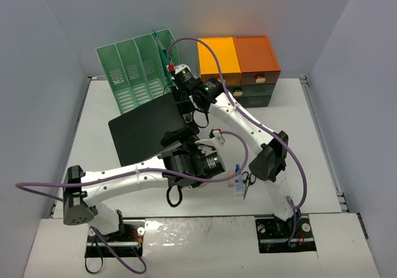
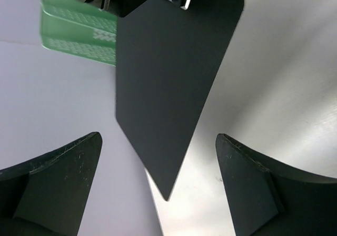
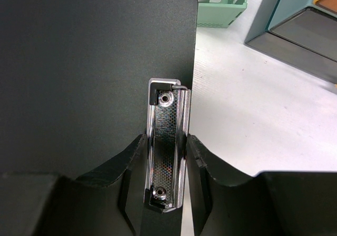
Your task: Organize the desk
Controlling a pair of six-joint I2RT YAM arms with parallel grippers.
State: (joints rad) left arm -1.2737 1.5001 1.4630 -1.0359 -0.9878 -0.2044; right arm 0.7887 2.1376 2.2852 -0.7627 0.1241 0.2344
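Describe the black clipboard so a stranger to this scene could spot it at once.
Start at the white desk, where a green slotted file rack stands along the far edge on the left side. Directly in front of that rack is the clipboard, a flat black board with rounded corners. Only it bears a shiny metal clip, pinched by the right gripper.

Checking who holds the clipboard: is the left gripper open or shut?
Open: the left gripper has fingers wide apart, off the clipboard; the right gripper is shut on its clip.
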